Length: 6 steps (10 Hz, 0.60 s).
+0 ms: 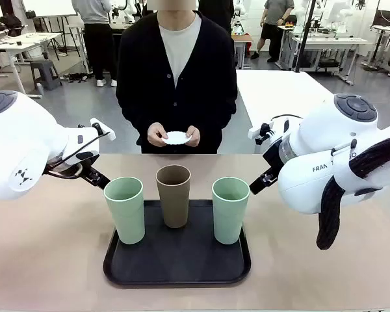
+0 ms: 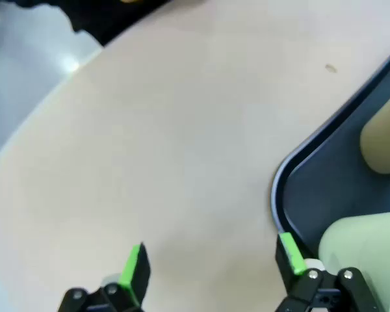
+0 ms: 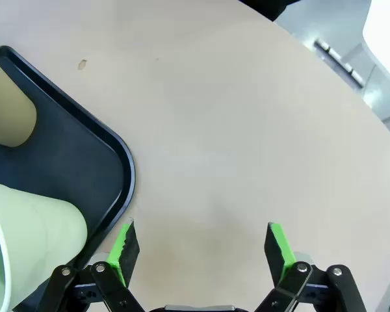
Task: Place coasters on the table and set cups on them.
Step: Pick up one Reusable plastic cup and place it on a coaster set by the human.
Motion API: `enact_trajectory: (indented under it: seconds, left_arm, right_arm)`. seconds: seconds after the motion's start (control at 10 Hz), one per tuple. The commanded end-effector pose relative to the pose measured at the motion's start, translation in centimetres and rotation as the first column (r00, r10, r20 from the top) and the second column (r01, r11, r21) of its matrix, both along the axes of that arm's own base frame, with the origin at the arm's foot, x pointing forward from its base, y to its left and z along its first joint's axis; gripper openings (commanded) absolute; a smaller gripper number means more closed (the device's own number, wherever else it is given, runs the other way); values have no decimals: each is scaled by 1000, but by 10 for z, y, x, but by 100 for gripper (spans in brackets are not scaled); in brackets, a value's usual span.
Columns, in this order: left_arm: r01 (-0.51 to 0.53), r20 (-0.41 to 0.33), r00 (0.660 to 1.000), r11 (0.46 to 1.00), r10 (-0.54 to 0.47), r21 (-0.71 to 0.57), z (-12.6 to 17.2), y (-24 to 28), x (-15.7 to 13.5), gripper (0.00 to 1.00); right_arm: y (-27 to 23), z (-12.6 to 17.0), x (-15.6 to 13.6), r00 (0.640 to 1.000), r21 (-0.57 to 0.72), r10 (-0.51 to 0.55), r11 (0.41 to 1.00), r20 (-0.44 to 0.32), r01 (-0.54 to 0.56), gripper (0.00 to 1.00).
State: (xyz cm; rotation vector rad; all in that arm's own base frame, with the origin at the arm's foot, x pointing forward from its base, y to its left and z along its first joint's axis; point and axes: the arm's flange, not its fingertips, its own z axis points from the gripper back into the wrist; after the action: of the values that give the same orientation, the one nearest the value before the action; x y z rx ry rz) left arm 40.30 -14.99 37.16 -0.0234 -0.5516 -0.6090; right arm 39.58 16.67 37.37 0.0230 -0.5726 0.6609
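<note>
**Light cups on the tray, paper coasters with the person**

The table [image 1: 45, 260] carries a black tray [image 1: 175, 278]. On the tray three cups stand upright: left mint cup [image 1: 125, 209], brown cup [image 1: 173, 195], right mint cup [image 1: 230, 209]. They look light, stiff and smooth, so a grip across the middle of the wall seems best. The coasters [image 1: 177, 137], thin and floppy, lie in the person's hands [image 1: 158, 135]; take them by the edge. The left gripper [image 2: 211, 257] and right gripper [image 3: 200, 244] are spread wide and empty, over bare table beside the tray corners.

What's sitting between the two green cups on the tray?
The brown cup, between the left green cup and the right green cup, a little farther back on the tray. The front view shows it.
</note>
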Motion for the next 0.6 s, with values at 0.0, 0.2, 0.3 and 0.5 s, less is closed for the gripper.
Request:
enact_trajectory:
  seconds: [0.0,0.2,0.3,0.5]
  left_arm:
    - [0,0,1000,1000,0,0,0,0,0,100]
    - [0,0,1000,1000,0,0,0,0,0,100]
    - [0,0,1000,1000,0,0,0,0,0,100]
    - [0,0,1000,1000,0,0,0,0,0,100]
  right_arm:
    - [0,0,0,1000,0,0,1000,0,0,100]
    - [0,0,0,1000,0,0,1000,0,0,100]
    - [0,0,0,1000,0,0,1000,0,0,100]
    - [0,0,0,1000,0,0,1000,0,0,100]
